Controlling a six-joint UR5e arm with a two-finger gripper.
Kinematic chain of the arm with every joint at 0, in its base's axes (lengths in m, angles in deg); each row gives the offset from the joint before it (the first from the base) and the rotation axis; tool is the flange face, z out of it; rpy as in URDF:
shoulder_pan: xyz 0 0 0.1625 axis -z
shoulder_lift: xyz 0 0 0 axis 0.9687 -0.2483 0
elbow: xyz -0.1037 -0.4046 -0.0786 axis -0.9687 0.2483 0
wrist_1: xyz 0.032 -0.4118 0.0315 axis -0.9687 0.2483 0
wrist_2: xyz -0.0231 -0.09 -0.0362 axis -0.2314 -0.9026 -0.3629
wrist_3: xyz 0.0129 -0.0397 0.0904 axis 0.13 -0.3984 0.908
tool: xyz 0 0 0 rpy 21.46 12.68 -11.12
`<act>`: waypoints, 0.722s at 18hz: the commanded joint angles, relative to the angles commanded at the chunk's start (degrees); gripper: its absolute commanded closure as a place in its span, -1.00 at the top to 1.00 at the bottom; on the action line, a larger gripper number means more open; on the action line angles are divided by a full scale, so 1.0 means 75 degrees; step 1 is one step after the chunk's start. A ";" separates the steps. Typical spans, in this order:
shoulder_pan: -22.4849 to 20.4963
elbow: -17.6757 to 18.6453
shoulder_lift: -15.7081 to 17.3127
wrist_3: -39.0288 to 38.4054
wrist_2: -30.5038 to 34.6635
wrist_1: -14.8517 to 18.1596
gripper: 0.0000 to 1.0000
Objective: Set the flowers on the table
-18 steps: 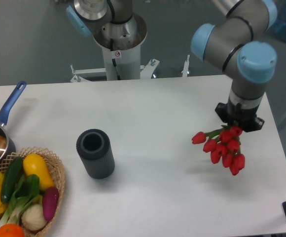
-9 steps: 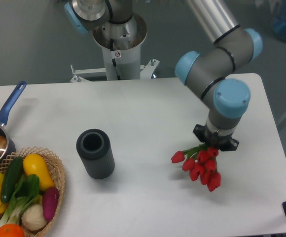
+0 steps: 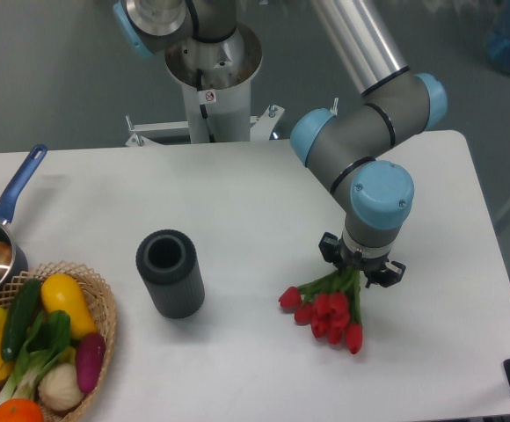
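Note:
A bunch of red tulips (image 3: pixel 325 309) with green stems hangs from my gripper (image 3: pixel 359 272) and reaches down to the white table (image 3: pixel 264 202) at centre right. The blooms point down and to the left and look to be touching or just above the surface. The gripper is shut on the stems; its fingers are visible below the wrist. A dark grey cylindrical vase (image 3: pixel 169 272) stands upright to the left, apart from the flowers.
A wicker basket (image 3: pixel 105 303) of vegetables sits at the front left corner. A pan with a blue handle (image 3: pixel 13 198) lies at the left edge. The robot's base column (image 3: pixel 211 79) stands behind the table's far edge.
The arm has carried the tulips to the left and downward, from the right side of the table toward its centre right. The blooms are now low at the surface.

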 joint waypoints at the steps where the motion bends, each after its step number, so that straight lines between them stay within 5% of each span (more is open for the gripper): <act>1: -0.0047 0.0000 0.0070 0.0000 0.0023 -0.0129 1.00; 8: -0.0726 0.0106 0.0409 0.0257 -0.0023 -0.0856 1.00; 13: -0.1019 0.0094 0.0538 0.1006 -0.0035 -0.0880 1.00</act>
